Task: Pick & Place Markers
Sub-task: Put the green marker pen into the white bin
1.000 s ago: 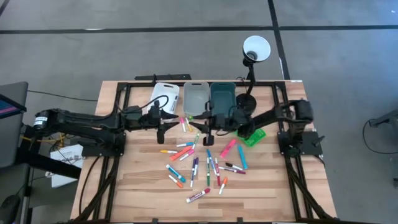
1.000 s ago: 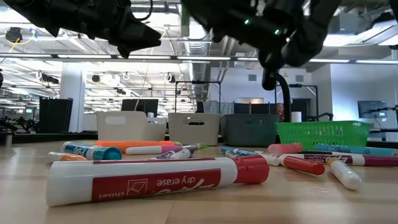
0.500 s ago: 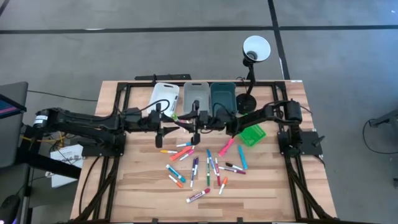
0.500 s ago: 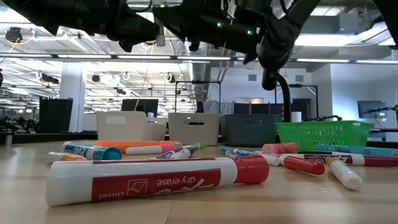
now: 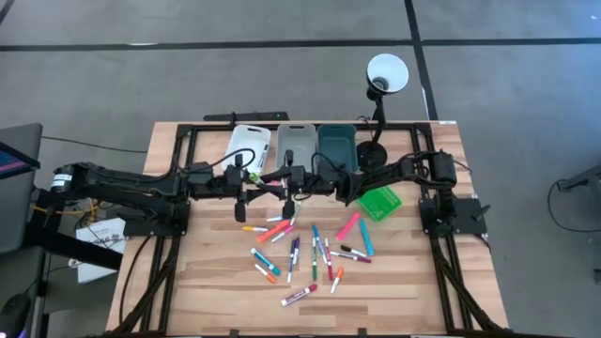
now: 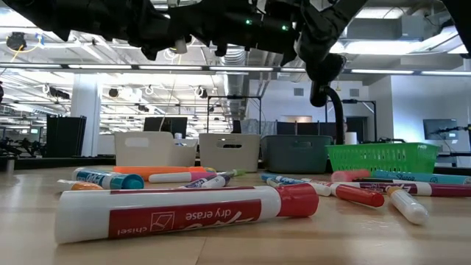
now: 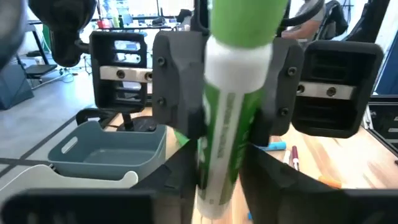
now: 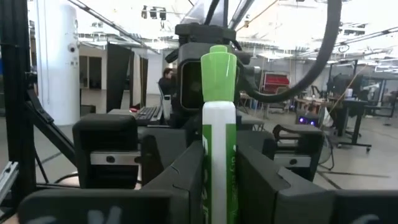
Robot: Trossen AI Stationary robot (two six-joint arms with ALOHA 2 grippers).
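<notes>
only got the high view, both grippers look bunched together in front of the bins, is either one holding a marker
observer: yes. The right wrist view shows the right gripper shut on a green marker with a green cap.
operator: and the left one
observer: the left wrist view shows that same marker reaching into the left gripper, with the right gripper directly opposite. I can't tell whether the left has hold of it.
operator: are they low over the table
observer: no. The low view shows both arms high above the table, well clear of the red dry erase marker lying on it.
</notes>
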